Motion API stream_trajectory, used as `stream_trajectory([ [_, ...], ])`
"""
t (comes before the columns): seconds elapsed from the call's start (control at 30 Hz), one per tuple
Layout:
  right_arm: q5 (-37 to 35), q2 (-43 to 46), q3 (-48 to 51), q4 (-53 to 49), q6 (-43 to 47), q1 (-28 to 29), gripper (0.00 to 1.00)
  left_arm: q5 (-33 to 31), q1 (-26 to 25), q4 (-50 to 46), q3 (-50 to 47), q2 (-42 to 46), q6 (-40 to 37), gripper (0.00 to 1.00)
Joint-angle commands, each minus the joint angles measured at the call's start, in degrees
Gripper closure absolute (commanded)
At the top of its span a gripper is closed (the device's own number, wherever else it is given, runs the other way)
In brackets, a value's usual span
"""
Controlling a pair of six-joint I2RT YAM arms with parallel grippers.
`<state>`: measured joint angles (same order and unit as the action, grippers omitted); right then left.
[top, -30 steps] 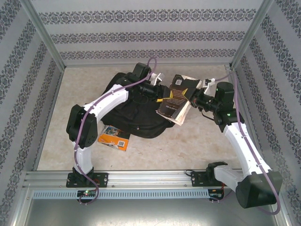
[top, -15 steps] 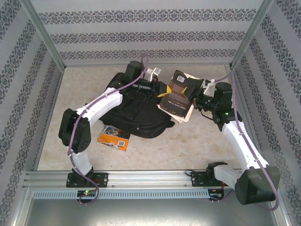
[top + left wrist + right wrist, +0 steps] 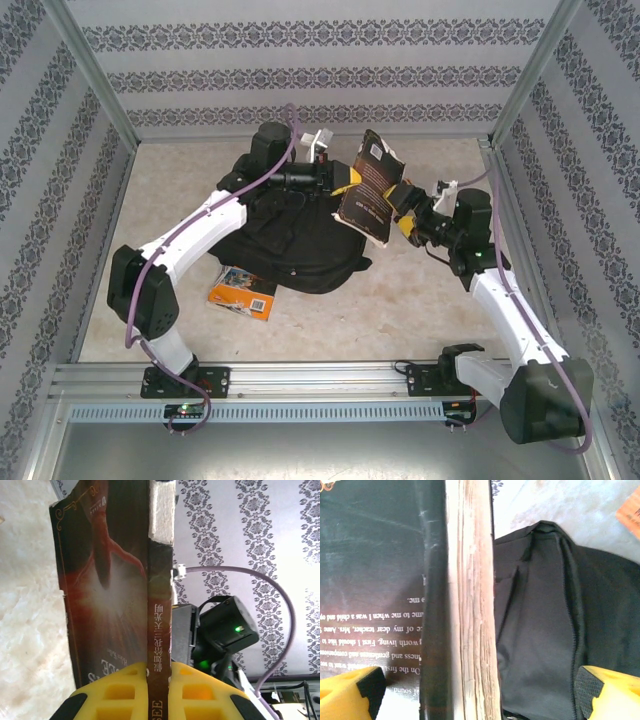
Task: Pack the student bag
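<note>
My left pincer point(image 3: 159, 682) is closed narrow on the spine end of the dark-covered book point(image 3: 107, 595), holding it on edge above the tabletop point(image 3: 420, 300). My right pincer point(image 3: 480, 687) stands wide, its yellow fingers point(image 3: 605, 690) spread to either side of the book's page edge. The student bag point(image 3: 290, 245) lies slumped beneath my left pincer and beyond my right. An orange booklet point(image 3: 243, 292) lies against the bag's near side.

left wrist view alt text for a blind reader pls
The left gripper clamps the spine of a dark-covered book with reddish cover art. Behind it: the right arm, black with a green light, a purple cable, and patterned wall.
</note>
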<state>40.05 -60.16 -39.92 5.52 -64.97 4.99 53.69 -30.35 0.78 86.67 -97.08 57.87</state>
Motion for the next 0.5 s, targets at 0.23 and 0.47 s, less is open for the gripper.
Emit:
stream_trajectory([
  [0.23,3.9,-3.6,3.3,37.6,-24.1,3.0,0.02,-0.2,-0.2,9.0,-2.6,4.0,2.7,1.00],
  [0.47,2.7,0.6,3.8,35.5,-23.6,0.7,0.20,-1.4,-0.1,5.2,-2.9,4.7,0.3,1.00],
])
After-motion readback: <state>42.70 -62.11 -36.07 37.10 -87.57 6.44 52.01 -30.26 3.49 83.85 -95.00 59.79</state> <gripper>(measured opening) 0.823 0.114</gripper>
